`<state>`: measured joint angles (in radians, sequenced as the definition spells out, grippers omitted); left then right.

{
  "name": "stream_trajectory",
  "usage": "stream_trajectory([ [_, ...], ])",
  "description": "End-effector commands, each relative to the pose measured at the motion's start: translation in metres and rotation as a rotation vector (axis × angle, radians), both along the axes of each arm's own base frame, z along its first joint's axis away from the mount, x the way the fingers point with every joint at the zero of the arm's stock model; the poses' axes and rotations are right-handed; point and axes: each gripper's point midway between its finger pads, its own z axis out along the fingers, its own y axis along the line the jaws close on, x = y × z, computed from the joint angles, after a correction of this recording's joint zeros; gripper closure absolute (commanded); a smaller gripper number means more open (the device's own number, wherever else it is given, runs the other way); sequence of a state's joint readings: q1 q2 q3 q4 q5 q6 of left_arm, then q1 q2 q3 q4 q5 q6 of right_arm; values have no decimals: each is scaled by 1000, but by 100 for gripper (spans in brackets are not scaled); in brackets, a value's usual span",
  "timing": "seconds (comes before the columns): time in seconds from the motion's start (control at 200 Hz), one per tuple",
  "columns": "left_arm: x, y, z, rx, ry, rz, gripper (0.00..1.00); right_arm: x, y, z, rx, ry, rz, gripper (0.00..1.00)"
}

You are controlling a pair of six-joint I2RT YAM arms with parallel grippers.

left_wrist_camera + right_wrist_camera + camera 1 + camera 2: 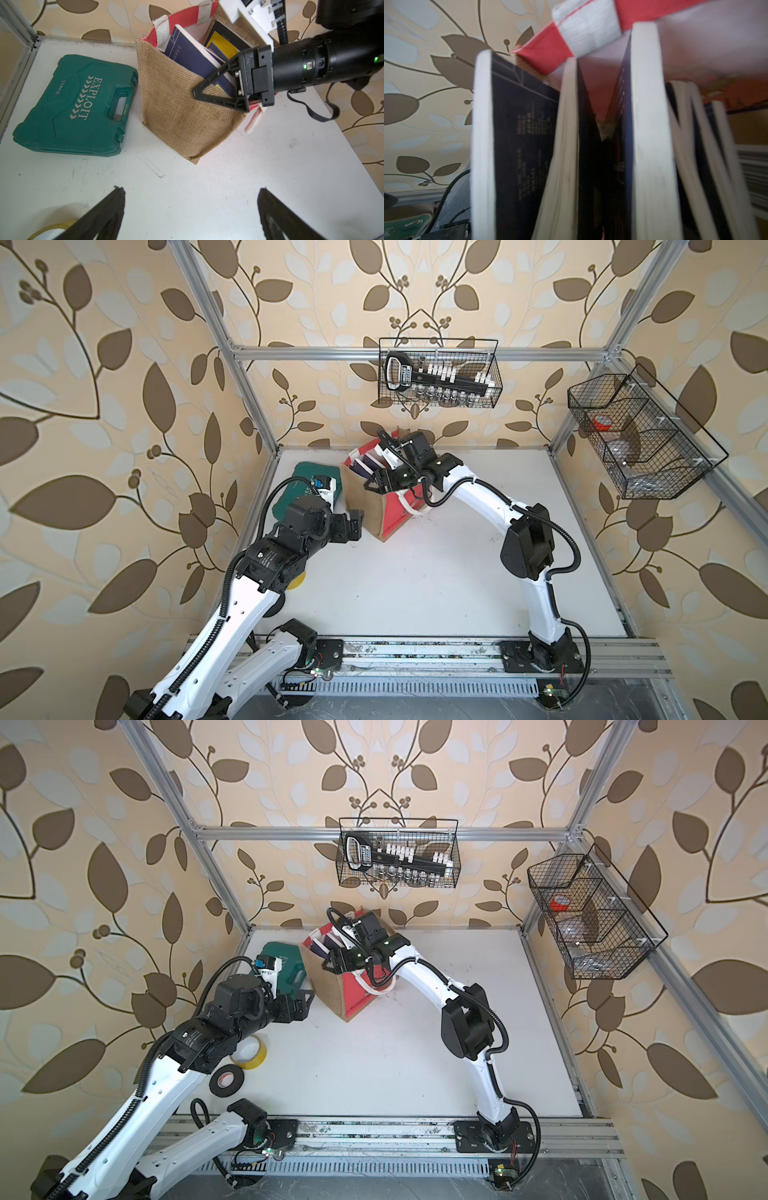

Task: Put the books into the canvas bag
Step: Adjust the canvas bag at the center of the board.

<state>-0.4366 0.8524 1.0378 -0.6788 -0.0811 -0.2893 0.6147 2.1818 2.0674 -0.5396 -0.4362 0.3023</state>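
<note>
The canvas bag stands upright at the back of the white table, its tan jute side facing my left wrist camera. Several books stand inside it, navy and yellow covers leaning apart. My right gripper reaches into the bag's mouth, jaws wide. One of its fingers lies across the jute edge. In the right wrist view the books fan out loosely and hide its fingers. My left gripper hovers open over bare table beside the bag, holding nothing.
A green tool case lies left of the bag. A yellow tape roll and a black one sit by my left arm. Black wire baskets hang on the back wall and the right wall.
</note>
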Motion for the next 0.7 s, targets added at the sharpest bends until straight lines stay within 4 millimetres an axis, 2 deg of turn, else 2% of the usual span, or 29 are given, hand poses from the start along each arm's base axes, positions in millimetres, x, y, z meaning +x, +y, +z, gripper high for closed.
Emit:
stream_trajectory([
  [0.0, 5, 3, 20, -36, -51, 30, 1, 17, -39, -20, -90, 31, -90, 20],
  [0.1, 7, 2, 18, -36, -45, 26, 1, 17, -44, -3, -69, -8, -74, 20],
  [0.22, 9, -2, 15, -39, -34, 15, 1, 12, -46, 31, 1, -68, -40, 20],
  [0.315, 9, -3, 13, -42, -28, 8, 1, 18, -65, 59, 21, -129, -98, 19],
  [0.405, 9, -3, 11, -41, -23, 6, 1, 32, -95, 74, -14, -188, -202, 19],
  [0.485, 9, -4, 9, -41, -20, 4, 1, 46, -123, 77, -60, -208, -283, 19],
  [0.585, 8, -5, 8, -49, -16, -3, 1, 65, -154, 65, -148, -205, -372, 20],
  [0.695, 8, -8, 5, -53, -7, -12, 1, 83, -173, 48, -205, -190, -411, 25],
])
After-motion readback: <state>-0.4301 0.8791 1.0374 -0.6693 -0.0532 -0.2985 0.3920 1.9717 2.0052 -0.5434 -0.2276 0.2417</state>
